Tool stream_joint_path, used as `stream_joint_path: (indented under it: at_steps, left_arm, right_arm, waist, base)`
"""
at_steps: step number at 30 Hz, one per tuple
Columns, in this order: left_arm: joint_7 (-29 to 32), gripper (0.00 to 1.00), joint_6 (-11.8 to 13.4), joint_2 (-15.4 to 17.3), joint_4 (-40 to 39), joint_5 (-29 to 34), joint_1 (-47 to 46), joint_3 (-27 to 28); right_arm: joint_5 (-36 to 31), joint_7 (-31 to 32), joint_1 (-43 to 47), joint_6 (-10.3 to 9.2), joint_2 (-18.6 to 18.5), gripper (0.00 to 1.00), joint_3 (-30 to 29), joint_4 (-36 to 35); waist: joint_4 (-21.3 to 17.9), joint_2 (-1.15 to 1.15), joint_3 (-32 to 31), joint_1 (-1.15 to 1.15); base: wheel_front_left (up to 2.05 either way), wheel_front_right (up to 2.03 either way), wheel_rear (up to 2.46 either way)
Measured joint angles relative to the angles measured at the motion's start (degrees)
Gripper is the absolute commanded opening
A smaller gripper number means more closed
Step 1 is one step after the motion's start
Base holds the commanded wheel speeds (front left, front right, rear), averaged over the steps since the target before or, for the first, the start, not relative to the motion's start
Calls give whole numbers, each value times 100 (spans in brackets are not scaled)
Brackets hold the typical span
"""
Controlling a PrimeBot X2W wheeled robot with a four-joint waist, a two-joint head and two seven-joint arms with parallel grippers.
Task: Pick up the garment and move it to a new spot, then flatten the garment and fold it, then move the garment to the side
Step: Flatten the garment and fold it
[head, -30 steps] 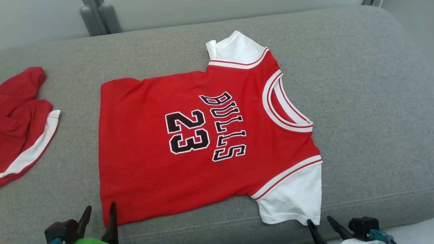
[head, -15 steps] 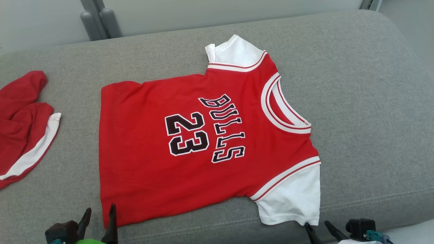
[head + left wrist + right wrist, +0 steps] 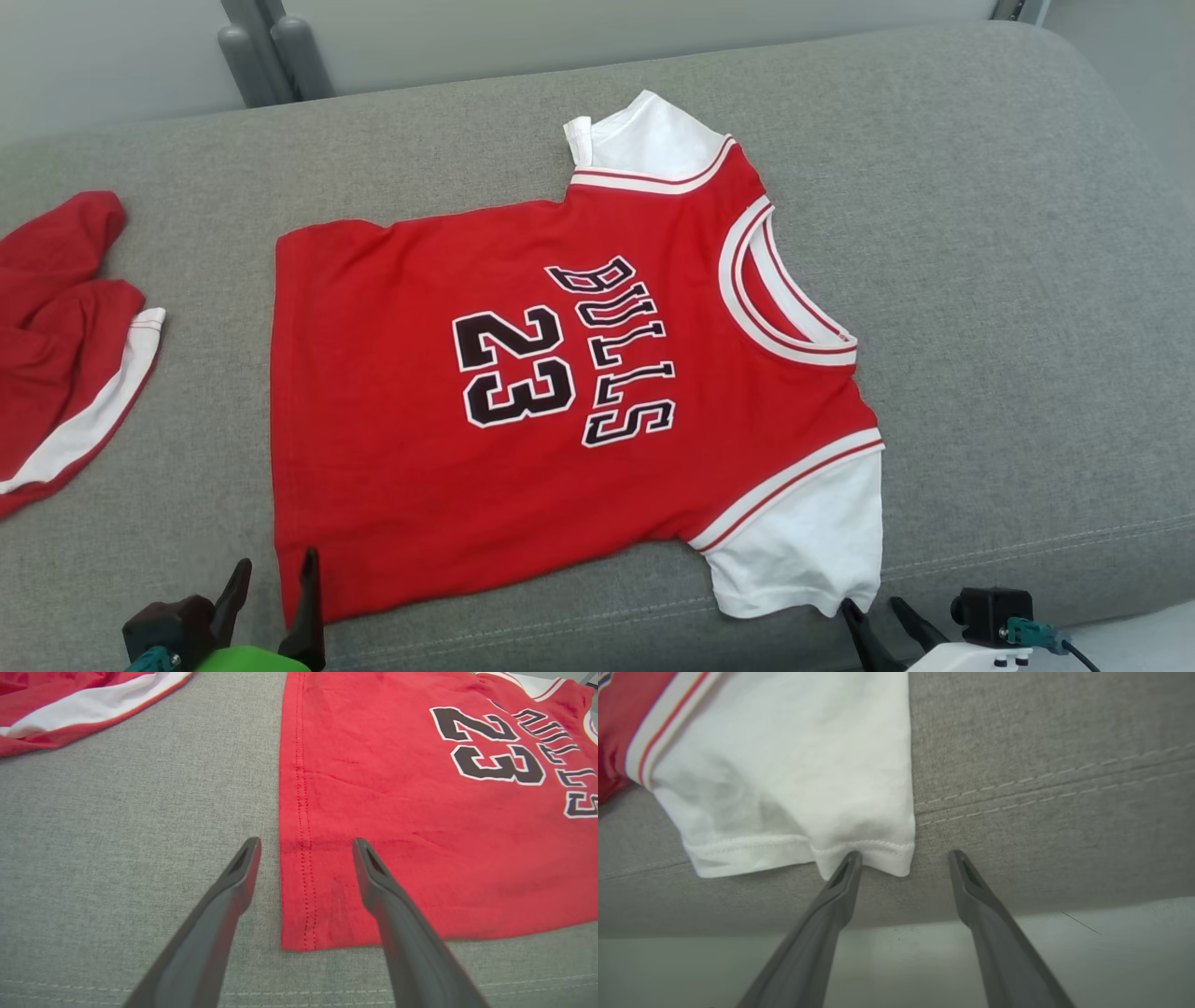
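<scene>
Red jersey shirt (image 3: 523, 392) with white sleeves and black BULLS 23 print lies spread flat, print up, on the grey woven sofa cushion (image 3: 980, 280), just ahead of both tools.

- Progress: I judge the move and flattening done or nearly so; fold and shift to the side not yet begun.
- left gripper (image 3: 307, 847): fingers apart, holding nothing; the shirt's hem corner (image 3: 299, 896) runs between them, one finger over red cloth, the other over bare cushion.
- right gripper (image 3: 906, 856): fingers apart, holding nothing; one tip at the cuff of the near white sleeve (image 3: 784, 765), the other over bare cushion past the cuff's corner.
- Hard to read: I cannot tell whether any tip touches cloth or hovers; the far sleeve (image 3: 644, 140), well ahead of the tools, has a curled corner.
- A second red-and-white garment (image 3: 65, 345), well off to the left tool's outer side, is bunched and cut off by the head view's edge.
</scene>
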Motion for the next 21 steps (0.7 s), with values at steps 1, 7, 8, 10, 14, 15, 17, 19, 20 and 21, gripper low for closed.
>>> stream_joint_path:
  at_steps: [1, 7, 8, 10, 14, 15, 17, 19, 20, 21]
  left_arm:
    - [0, 100, -1, 0, 3, 0, -13, 0]
    - [0, 100, -3, -1, 24, 0, -62, 0]
    - [0, 100, -3, -2, 26, 0, -62, 0]
    - [0, 100, -10, -9, 34, -3, -62, 0]
    - [3, 100, -44, -69, 89, -112, -62, 5]
    - [10, 100, -53, -105, 101, -207, -62, 13]
    - [57, 100, -55, -193, 104, -335, -61, 57]
    - [77, 100, -55, -233, 99, -421, -56, 103]
    - [115, 100, -55, -241, 98, -470, -51, 127]
    - [146, 100, -55, -250, 99, -571, -45, 151]
  right_arm:
    - [0, 0, -4, 1, 8, 82, 0, 22]
    - [40, 0, -87, 3, 105, 35, 2, 136]
    - [40, 0, -87, 3, 113, 25, 3, 154]
    - [41, 0, -87, 4, 123, 2, 4, 183]
    - [74, 0, -92, 54, 130, 0, 5, 199]
    - [83, 0, -94, 54, 130, 0, 5, 201]
    - [89, 0, -98, 54, 130, 0, 5, 207]
    - [89, 0, -102, 54, 130, 0, 5, 215]
    - [89, 0, -103, 54, 130, 0, 4, 220]
    - [89, 0, -104, 54, 129, 0, 2, 224]
  waist:
    - [0, 0, 3, 0]
    - [-9, 0, 17, 0]
    - [-10, 0, 20, 0]
    - [-15, 0, 24, 0]
    - [-22, 0, 24, 0]
    - [-23, 0, 23, 0]
    - [-25, 0, 15, 0]
    - [-25, 0, 3, 0]
    - [-24, 0, -4, 0]
    - [-23, 0, -12, 0]
  base:
    - [0, 0, 0]
    - [0, 0, 0]
    - [0, 0, 0]
    - [0, 0, 0]
    - [0, 0, 0]
    - [0, 0, 0]
    - [0, 0, 0]
    - [0, 0, 0]
    - [0, 0, 0]
    - [0, 0, 0]
